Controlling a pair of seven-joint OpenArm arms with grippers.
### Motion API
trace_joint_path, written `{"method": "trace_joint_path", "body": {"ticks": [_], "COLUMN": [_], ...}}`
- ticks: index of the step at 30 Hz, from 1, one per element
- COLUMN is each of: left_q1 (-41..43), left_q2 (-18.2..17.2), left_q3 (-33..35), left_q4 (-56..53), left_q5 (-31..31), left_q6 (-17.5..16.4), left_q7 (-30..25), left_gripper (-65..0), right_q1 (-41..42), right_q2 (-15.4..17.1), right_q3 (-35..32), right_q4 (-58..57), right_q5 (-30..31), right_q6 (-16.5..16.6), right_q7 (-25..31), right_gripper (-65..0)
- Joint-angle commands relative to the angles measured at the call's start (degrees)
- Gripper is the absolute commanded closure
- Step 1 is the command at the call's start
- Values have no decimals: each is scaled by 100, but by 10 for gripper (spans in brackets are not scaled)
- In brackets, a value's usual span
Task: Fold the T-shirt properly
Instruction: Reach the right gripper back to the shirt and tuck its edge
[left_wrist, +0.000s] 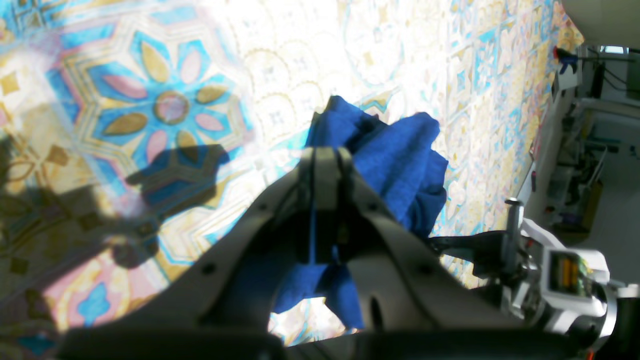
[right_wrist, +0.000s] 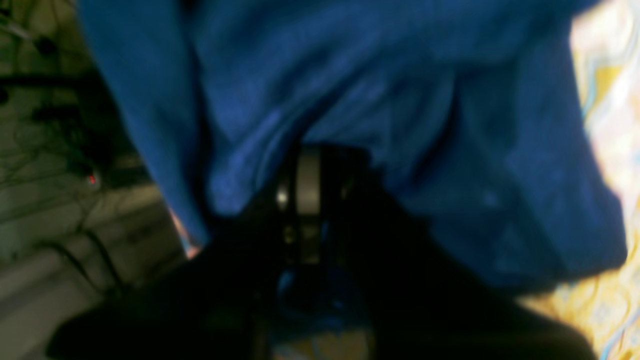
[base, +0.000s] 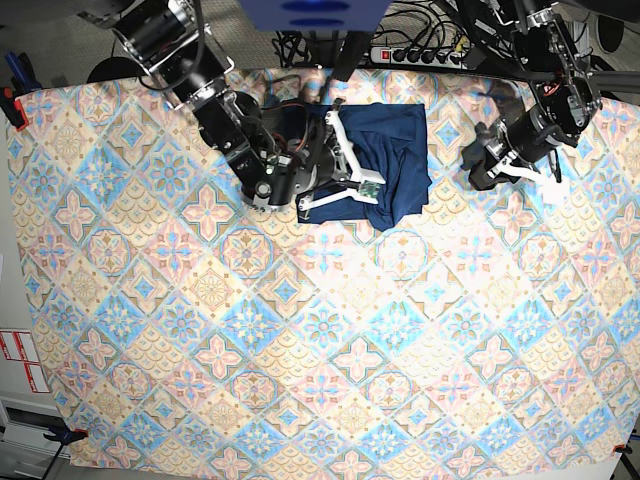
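The navy T-shirt (base: 402, 150) lies bunched in a rough rectangle at the back middle of the table. My right gripper (base: 335, 146) is at the shirt's front corner on my right. In the blurred right wrist view its fingers look shut (right_wrist: 307, 172), with blue fabric (right_wrist: 410, 100) filling the frame. In the left wrist view my left gripper (left_wrist: 326, 156) is shut with nothing between the fingers and a bunch of blue fabric beyond them. In the base view that gripper (base: 480, 158) is a dark shape to the right of the shirt.
A patterned blue, pink and yellow tablecloth (base: 300, 330) covers the table. A power strip and cables (base: 420, 52) run along the back edge. The right arm's white camera mount (left_wrist: 560, 270) shows close by in the left wrist view. Room furniture (left_wrist: 590, 150) lies past the table edge.
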Motion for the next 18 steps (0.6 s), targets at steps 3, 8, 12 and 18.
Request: {"method": "trace_joint_path", "body": {"ticks": [3,8,12,18], "left_q1": [-14,39,171,302], "left_q2": [-38,-161,-337,-354], "left_q3": [168,1012,1733,2260], "left_q4": [123,510,993,1072], "left_q5": [-126,-319,-398,-381], "left_q6": [-33,-33,-33,-33], "left_q7": [4,4,4,-5], "left_gripper": [0,0,0,0], "right_q1": [204,301,327,424], "right_q2": [-144,-153,-162,-171], "right_q3": [14,207,401,1051], "right_q4": [52,105,105,96], "right_q5": [101,101,101,101], "right_q6": [12,12,12,12], "right_q7": [74,232,276,285], "right_gripper": [-38,-38,-38,-38]}}
